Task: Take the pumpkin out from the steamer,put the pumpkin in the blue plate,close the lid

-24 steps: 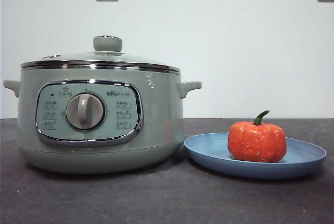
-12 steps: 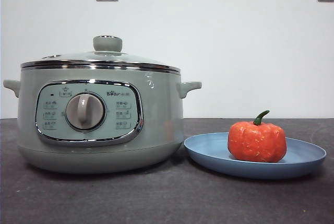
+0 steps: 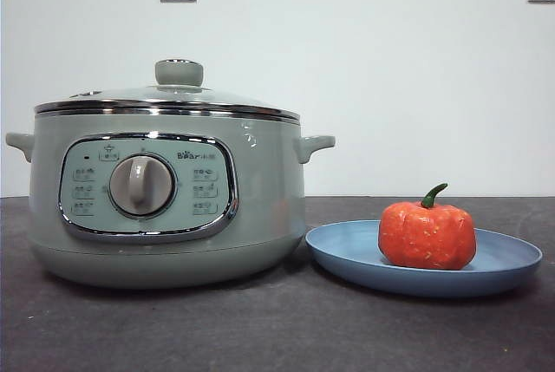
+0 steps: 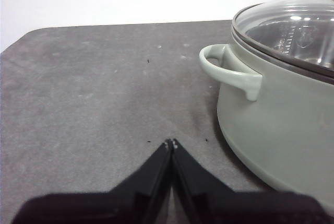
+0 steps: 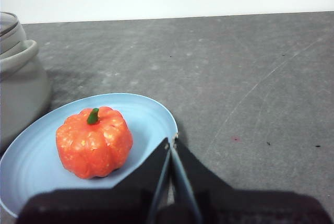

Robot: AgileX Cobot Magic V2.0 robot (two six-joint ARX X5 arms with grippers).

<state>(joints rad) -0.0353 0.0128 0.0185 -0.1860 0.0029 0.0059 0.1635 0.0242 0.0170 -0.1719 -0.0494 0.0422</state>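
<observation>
Pumpkin [image 3: 427,235] is sitting unmoved on the blue plate [image 3: 347,251] beside the steamer [image 3: 165,194], lid [image 3: 169,99] resting closed, both pincers [image 4: 171,143] [image 5: 171,141] idling pressed shut, empty: task seemingly complete.

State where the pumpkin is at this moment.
In the front view the pumpkin sits upright on the blue plate, to the right of the steamer; the lid is on the steamer.
</observation>
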